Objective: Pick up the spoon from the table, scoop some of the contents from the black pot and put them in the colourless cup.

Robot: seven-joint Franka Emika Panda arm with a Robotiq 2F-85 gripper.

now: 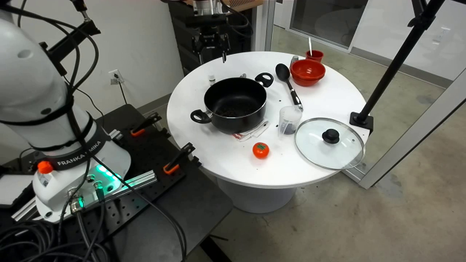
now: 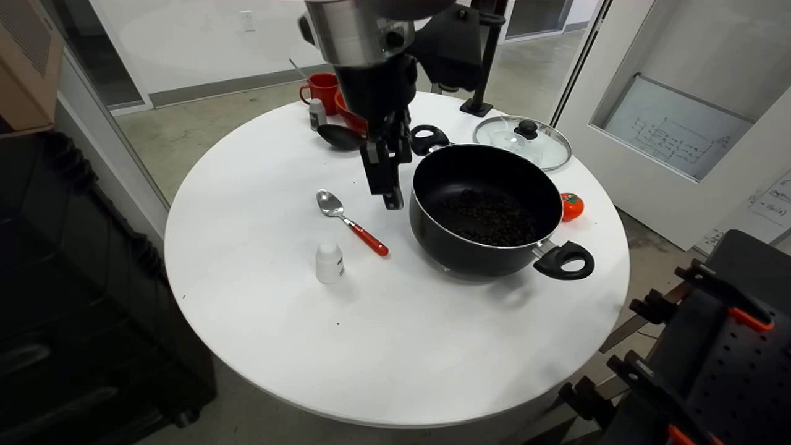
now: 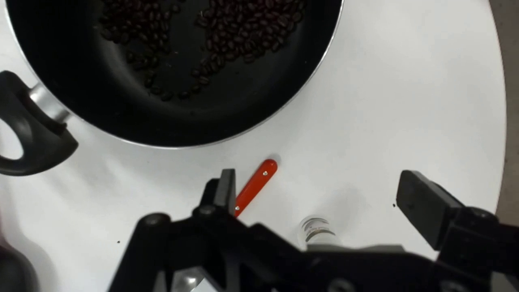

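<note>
The spoon is lying on the table, its rounded black head sitting just beside the red bowls and its dark handle pointing toward the colourless cup. The cup is standing upright; the views are not showing whether the handle end is touching it. The black pot is standing near the spoon and is holding dark beans. The gripper is hanging above the table beside the pot, its jaws standing wide apart. Below the gripper, a red-handled metal spoon and a small white container are occupying the table surface. The glass lid is lying knob upward near the cup, at the table's edge. A tomato is resting near the pot.
</note>
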